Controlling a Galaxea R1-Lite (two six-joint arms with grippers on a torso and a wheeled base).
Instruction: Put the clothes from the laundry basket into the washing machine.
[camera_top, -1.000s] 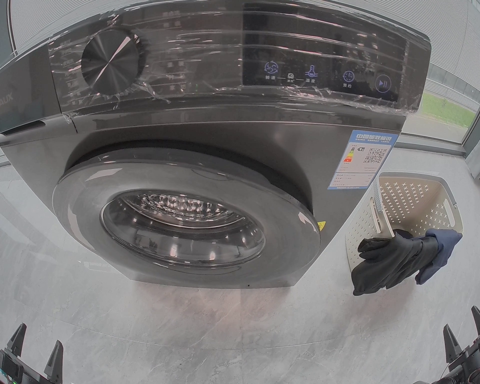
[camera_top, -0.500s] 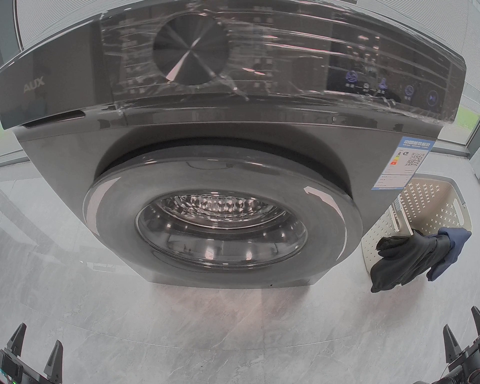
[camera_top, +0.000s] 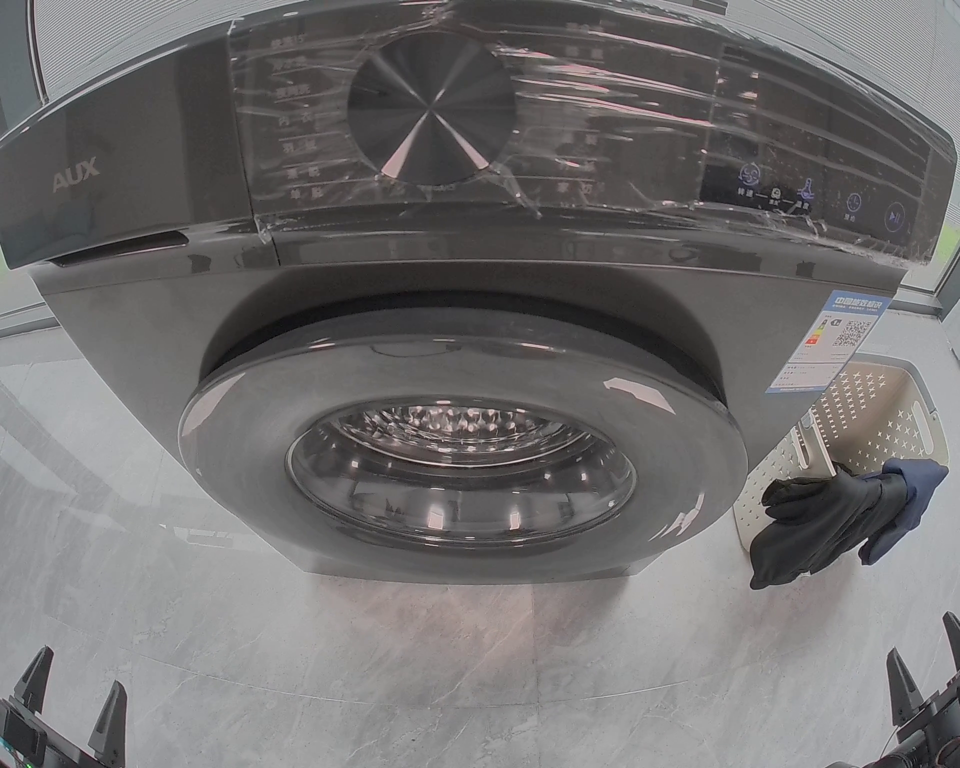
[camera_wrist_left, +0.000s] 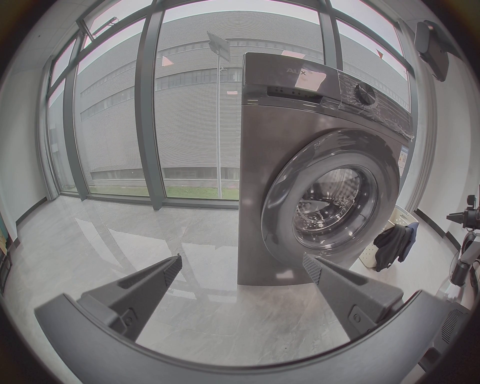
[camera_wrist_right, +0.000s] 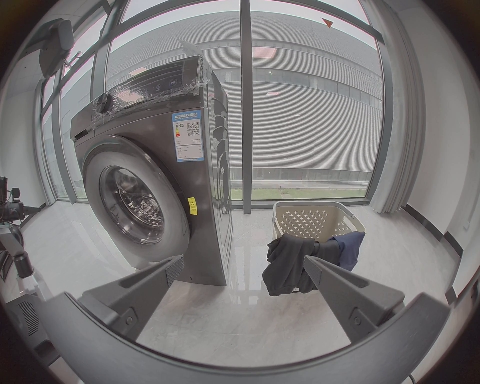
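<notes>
A grey washing machine (camera_top: 470, 300) stands straight ahead with its round glass door (camera_top: 460, 470) shut. To its right sits a cream laundry basket (camera_top: 880, 400), with a black garment (camera_top: 815, 515) and a blue garment (camera_top: 905, 495) draped over its near rim. The machine (camera_wrist_right: 150, 165), the basket (camera_wrist_right: 315, 220) and the black garment (camera_wrist_right: 287, 262) also appear in the right wrist view. My left gripper (camera_top: 70, 695) is low at the near left, open and empty. My right gripper (camera_top: 925, 660) is low at the near right, open and empty. Both are well short of the machine.
Pale polished floor (camera_top: 450, 650) lies between me and the machine. Tall windows (camera_wrist_left: 185, 125) stand behind and beside the machine. A white wall (camera_wrist_right: 445, 150) rises to the right of the basket.
The whole head view has shifted: the machine and basket now sit further right in the picture, so the camera moved. Both grippers stay in the same low corners, still open.
</notes>
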